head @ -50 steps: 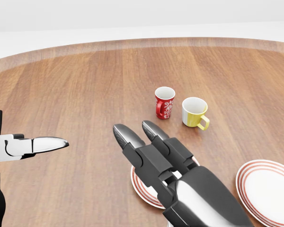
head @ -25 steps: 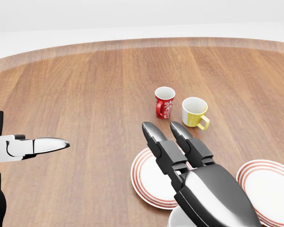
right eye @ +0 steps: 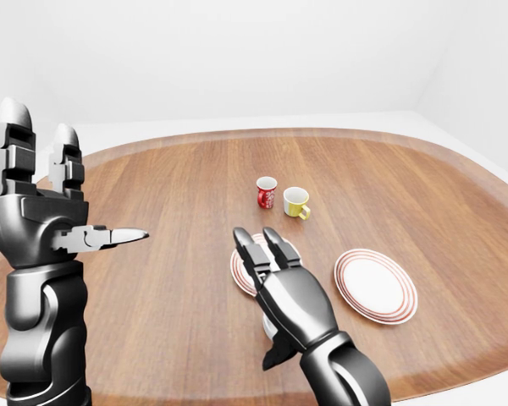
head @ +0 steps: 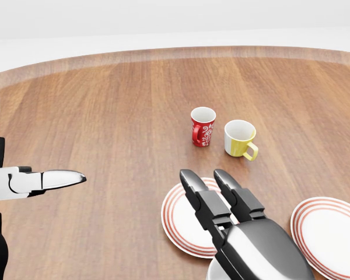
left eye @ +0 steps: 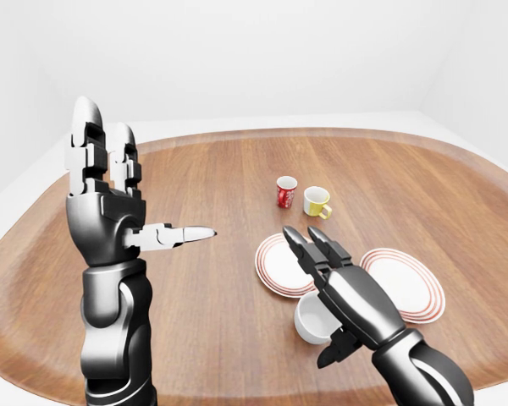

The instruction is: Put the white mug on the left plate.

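The right hand [left eye: 343, 283] hovers over the white mug [left eye: 311, 318], fingers spread, not gripping it; the mug sits on the table [left eye: 220, 186] just below the bare left plate [left eye: 275, 266]. The left hand [left eye: 110, 199] stands raised, fingers open. Beyond: red mug [left eye: 285, 192], yellow mug [left eye: 317, 201], right plate [left eye: 411, 283]

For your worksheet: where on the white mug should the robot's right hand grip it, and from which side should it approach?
Grip the white mug around its round wall, coming from above and the right of the left-eye view, where the right hand hovers open. It stands upright, mouth up, below the left plate; its handle is hidden, so the wall seems the safest hold.
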Robot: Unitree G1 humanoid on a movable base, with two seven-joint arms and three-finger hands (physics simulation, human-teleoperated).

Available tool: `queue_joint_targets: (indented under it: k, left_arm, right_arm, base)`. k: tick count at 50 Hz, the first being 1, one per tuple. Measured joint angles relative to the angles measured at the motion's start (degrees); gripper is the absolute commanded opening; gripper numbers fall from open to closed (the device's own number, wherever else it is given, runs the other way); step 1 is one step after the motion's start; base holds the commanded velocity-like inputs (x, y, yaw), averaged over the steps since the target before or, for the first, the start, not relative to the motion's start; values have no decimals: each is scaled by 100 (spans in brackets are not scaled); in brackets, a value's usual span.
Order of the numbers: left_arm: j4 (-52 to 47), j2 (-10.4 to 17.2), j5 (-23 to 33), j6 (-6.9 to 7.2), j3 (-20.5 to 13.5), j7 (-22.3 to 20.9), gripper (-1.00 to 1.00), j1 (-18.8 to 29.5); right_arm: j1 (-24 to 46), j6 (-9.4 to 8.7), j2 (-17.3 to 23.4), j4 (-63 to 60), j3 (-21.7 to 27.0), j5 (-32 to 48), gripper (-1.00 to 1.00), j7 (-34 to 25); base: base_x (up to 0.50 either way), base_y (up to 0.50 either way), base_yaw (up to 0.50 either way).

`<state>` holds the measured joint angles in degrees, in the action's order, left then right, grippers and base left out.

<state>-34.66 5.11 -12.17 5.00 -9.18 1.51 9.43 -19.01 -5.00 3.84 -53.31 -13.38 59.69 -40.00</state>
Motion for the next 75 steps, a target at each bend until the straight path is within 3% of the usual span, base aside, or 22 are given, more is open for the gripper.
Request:
queue_joint_targets:
  k: [33, 50, 75]
  left_arm:
    - [-7, -10, 11, 0, 7, -12, 98, -26]
    - [-15, -6, 6, 0, 3, -10, 99, -21]
    - [-8, -10, 12, 0, 5, -17, 98, -31]
  right_arm:
    - [-9, 0, -47, 850, 313, -103, 100, 9]
    - [-11, 0, -13, 1363, 474, -557, 100, 486]
    - [-175, 0, 41, 1825, 737, -679, 100, 648]
  base:
    - [0, 0, 0]
    - [0, 0, 0]
    - [0, 0, 0]
